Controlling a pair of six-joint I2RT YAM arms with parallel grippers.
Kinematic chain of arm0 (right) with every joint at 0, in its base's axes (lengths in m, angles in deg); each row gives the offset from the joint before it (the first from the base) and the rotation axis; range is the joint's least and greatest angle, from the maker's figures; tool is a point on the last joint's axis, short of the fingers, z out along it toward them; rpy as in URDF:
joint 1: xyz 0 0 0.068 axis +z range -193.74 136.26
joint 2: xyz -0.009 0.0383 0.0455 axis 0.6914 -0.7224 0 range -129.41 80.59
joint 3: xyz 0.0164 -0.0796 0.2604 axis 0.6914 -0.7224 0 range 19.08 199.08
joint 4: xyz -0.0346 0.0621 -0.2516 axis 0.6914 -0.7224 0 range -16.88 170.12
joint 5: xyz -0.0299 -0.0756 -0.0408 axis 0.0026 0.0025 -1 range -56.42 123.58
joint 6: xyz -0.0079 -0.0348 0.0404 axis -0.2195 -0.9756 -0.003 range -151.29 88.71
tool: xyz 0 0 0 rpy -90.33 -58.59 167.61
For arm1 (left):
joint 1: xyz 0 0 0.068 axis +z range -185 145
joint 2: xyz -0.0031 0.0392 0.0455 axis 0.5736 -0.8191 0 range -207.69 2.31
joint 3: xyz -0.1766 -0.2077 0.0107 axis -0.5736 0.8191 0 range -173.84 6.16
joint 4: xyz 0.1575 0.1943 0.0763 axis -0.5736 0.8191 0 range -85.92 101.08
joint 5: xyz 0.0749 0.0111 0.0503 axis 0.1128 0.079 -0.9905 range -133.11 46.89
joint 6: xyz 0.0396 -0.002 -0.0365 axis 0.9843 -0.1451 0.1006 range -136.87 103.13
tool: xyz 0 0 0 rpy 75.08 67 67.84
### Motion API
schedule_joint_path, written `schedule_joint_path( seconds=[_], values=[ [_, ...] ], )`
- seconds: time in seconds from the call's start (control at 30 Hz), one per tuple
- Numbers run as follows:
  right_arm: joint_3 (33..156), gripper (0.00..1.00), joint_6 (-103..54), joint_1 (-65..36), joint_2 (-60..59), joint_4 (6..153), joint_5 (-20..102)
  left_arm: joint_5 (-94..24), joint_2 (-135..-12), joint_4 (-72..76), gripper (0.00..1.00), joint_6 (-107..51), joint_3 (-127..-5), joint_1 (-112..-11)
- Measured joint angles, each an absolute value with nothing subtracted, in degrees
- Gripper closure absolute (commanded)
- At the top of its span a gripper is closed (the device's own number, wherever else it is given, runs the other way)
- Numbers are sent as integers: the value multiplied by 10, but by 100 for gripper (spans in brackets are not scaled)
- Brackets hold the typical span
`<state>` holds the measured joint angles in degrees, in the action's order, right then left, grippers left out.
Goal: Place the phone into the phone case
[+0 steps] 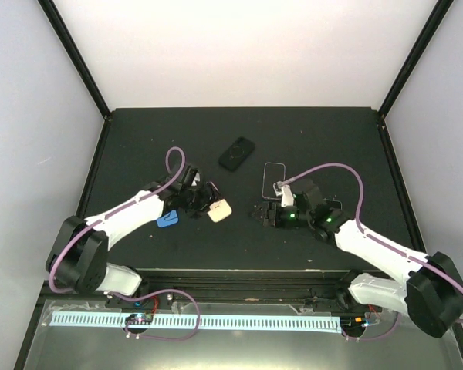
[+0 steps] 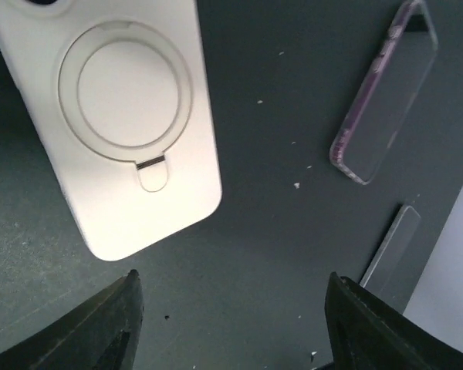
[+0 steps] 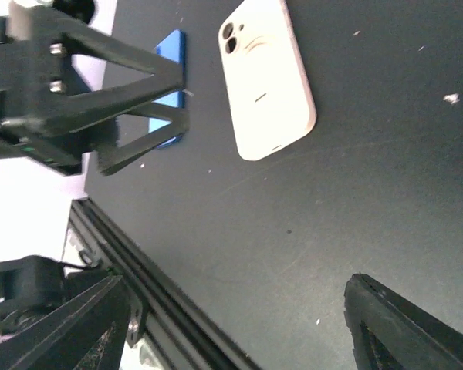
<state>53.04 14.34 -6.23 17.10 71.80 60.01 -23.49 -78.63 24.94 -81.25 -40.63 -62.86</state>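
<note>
My left gripper (image 2: 233,281) and right gripper (image 3: 235,285) gape empty. The left faces the upper-left cream phone.

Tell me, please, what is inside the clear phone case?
Nothing: the clear case is empty, and the dark table shows through it. The black phone lies apart from it. One end of the case leaves the left wrist picture.

Top overhead; wrists close, sharing cream phone (image 2: 131,131).
</note>
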Motion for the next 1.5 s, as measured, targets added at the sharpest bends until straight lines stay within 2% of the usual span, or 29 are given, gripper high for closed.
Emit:
schedule_joint_path(
  seconds=[0.17,0.4,0.67,0.87,1.07,1.5],
  values=[
    [540,24,126,-59,126,728,569,-282,-762,268,22,-776,-414,-630],
    [627,15,84,-33,20,693,481,-319,-713,274,2,-708,-374,-582],
    [776,0,27,42,-119,638,380,-282,-552,257,1,-655,-287,-466],
    [869,0,-19,89,-217,607,332,-242,-467,250,1,-637,-250,-396],
    [953,0,-55,112,-307,575,293,-233,-408,248,1,-633,-219,-378],
    [1007,0,-94,114,-389,537,266,-230,-375,237,1,-636,-172,-376]
  ],
)
